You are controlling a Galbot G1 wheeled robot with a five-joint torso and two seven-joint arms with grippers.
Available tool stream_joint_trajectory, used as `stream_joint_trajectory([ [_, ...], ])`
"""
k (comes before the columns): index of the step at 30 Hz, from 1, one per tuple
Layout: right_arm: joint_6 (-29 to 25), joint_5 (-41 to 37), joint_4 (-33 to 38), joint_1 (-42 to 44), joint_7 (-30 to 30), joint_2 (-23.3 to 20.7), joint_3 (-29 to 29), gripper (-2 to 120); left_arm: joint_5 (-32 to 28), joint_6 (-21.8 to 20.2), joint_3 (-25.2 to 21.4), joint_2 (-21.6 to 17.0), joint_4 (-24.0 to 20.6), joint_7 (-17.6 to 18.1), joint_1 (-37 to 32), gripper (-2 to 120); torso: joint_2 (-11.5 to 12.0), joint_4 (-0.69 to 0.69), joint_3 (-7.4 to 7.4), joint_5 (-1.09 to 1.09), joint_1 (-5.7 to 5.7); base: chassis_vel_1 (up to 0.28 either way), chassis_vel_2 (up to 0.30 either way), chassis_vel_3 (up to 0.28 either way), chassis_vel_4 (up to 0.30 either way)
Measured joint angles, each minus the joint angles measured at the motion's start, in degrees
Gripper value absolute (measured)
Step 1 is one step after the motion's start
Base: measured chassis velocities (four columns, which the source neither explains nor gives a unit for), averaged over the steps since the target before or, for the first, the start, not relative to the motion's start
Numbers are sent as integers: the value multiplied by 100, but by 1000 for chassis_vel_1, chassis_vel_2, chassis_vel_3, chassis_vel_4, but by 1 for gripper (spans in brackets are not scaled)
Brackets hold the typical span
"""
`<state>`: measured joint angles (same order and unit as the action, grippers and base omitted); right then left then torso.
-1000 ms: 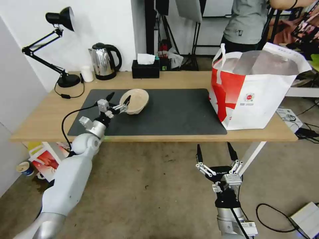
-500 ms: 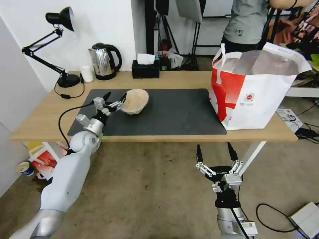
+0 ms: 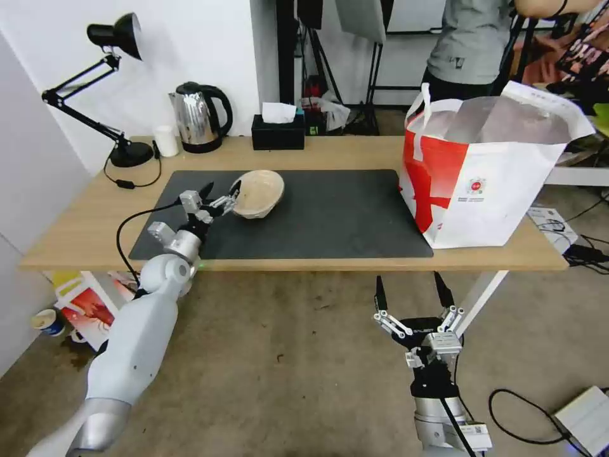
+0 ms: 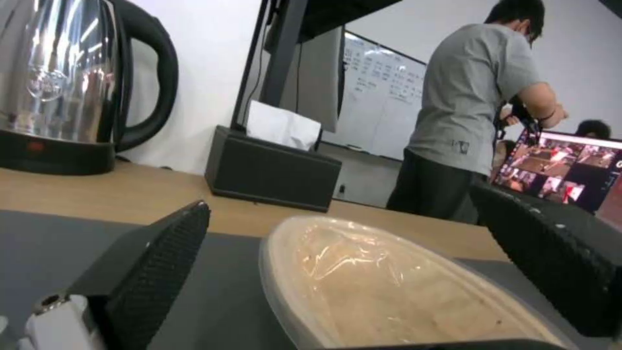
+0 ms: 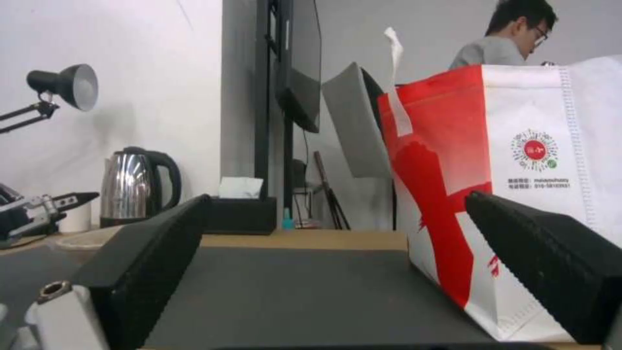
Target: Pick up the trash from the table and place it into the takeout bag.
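Observation:
A beige pulp bowl (image 3: 259, 192), the trash in view, lies tilted on the dark grey mat (image 3: 330, 216) of the table (image 3: 82, 228). My left gripper (image 3: 219, 192) is open at the bowl's left side. In the left wrist view the bowl (image 4: 363, 287) sits between the two spread fingers (image 4: 155, 262), which do not press on it. The takeout bag (image 3: 488, 171) stands open on the table's right end, with its foil lining showing. My right gripper (image 3: 411, 293) is held open in front of the table, above its top, and faces the bag (image 5: 538, 194).
Along the table's back edge stand a desk lamp (image 3: 120, 152), a small white cup (image 3: 166, 141), a steel kettle (image 3: 196, 117) and a black tissue box (image 3: 278, 130). A person stands behind the bag. Cables and a box lie on the floor at the right.
My left gripper has drawn back slightly to the left and sits a little lower beside the bowl. The bowl stays on the mat. The right arm has not moved.

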<state>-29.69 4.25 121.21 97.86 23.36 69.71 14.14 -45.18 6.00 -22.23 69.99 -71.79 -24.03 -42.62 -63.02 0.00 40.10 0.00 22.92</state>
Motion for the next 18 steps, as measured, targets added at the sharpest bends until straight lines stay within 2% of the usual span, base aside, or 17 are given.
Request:
stream_joint_trajectory([
  [11,0,0,0,0,0,0,0,100,8,-22,34,72,103,12,20,100,0,1,-1,2,-3,0,0,0,0],
  [18,0,0,0,0,0,0,0,100,9,-96,112,-13,54,25,9,100,0,-1,1,-2,-2,0,0,0,0],
])
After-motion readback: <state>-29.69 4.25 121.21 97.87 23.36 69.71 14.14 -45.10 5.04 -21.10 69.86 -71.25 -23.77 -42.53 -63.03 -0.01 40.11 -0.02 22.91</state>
